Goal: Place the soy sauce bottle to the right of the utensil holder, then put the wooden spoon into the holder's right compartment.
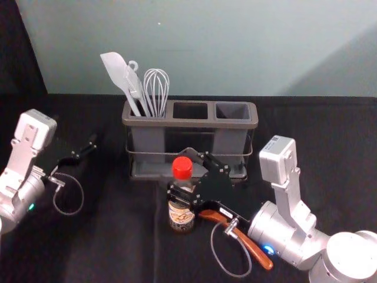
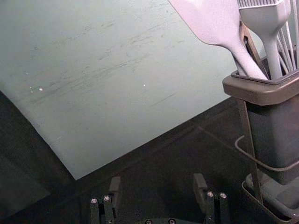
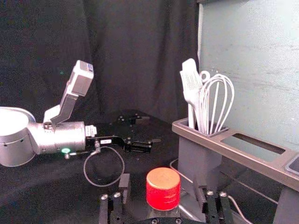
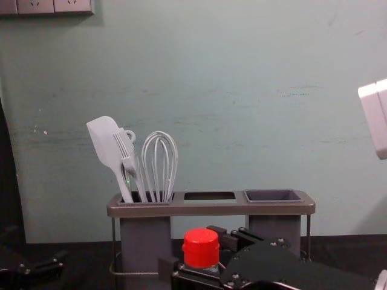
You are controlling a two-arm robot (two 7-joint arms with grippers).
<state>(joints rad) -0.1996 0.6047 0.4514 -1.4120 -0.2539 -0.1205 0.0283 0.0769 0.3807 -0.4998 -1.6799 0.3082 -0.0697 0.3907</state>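
1. Right tool (image 1: 184,173), lower centre of the head view, reaching in from lower right; fingers apart, one either side of the bottle, near finger crossing in front of it; right wrist view has the red cap (image 3: 163,188) between the fingers; contact with the bottle, cannot tell.
2. Soy sauce bottle (image 1: 181,217), lower centre of the head view; upright on the worktop (image 1: 118,236), in front of the utensil holder (image 1: 187,122); in the chest view its cap is at lower centre, beside the dark fingers.
3. Wooden spoon (image 1: 257,253), lower right of centre in the head view; lying on the worktop at a slant, handle end toward lower right; other end partly hidden by the right tool.
4. Utensil holder, centre of the head view; white spatula (image 1: 115,69), brush (image 1: 135,88) and whisk (image 1: 156,88) stand in its left compartment (image 4: 145,238), heads up, spatula tilted to upper left; right compartment (image 4: 273,231) at the holder's right end.
5. Left tool (image 1: 75,131), left side of the head view, well apart from the bottle; fingers apart in the left wrist view.
6. Wall sockets (image 4: 55,6), upper left of the chest view.
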